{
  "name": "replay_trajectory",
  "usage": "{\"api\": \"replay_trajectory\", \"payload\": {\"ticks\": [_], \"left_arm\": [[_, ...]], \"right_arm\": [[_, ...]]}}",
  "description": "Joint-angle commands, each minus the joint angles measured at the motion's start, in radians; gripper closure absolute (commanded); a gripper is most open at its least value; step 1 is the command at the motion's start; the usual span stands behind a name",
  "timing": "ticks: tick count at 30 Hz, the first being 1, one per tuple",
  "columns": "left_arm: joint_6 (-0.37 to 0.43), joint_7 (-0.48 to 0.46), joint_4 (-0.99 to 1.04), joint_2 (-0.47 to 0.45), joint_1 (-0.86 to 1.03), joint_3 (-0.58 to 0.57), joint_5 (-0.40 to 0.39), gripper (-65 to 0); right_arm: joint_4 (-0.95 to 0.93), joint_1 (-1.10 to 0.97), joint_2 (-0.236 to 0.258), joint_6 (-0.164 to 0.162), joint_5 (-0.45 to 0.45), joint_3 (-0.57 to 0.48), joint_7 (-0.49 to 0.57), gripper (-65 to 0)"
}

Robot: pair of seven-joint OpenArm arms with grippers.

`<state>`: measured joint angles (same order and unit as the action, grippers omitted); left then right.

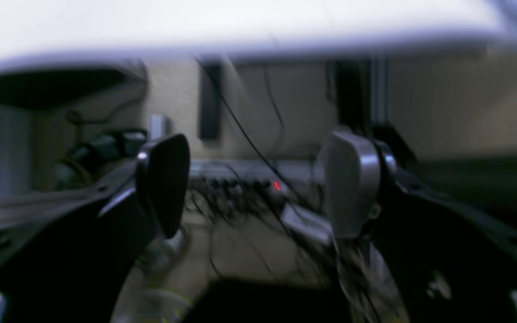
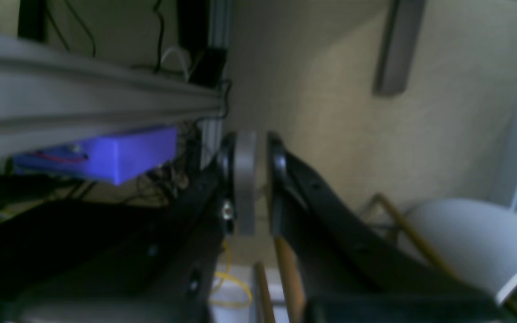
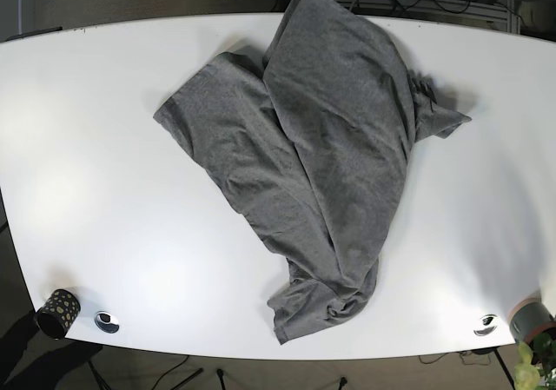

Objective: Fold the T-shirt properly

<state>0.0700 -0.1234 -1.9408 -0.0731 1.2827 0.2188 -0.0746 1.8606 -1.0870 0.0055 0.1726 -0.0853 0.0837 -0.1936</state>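
Unfolded yet, shirt [image 3: 326, 147] lies rumpled on desk [image 3: 95, 147]; left fingers [image 1: 168, 188] spread apart, right fingers [image 2: 245, 179] nearly closed, empty.

Grey T-shirt [image 3: 334, 138] matt cloth; table [image 3: 104, 147] smooth white.

Left end effector [image 1: 258, 184] open and empty, white tabletop edge [image 1: 240, 27] above, tangled cables [image 1: 240, 197] behind

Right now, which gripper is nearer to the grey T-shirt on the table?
Cannot tell. The T-shirt lies on the white table, but neither arm shows in the base view. The left gripper, open, faces cables under a white edge; the right gripper, shut, faces the floor.
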Motion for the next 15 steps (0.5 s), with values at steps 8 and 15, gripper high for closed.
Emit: {"api": "replay_trajectory", "payload": {"ticks": [8, 15], "left_arm": [[0.003, -0.022, -0.072, 0.0, 0.026, 0.074, -0.087, -42.8], [0.001, -0.022, -0.068, -0.006, -0.045, 0.101, -0.106, -42.9]], "right_arm": [[0.15, -0.055, -0.005, 0.008, 0.002, -0.063, 0.018, -4.3], [0.162, 0.02, -0.005, 0.008, 0.0, -0.068, 0.053, -4.3]]}}
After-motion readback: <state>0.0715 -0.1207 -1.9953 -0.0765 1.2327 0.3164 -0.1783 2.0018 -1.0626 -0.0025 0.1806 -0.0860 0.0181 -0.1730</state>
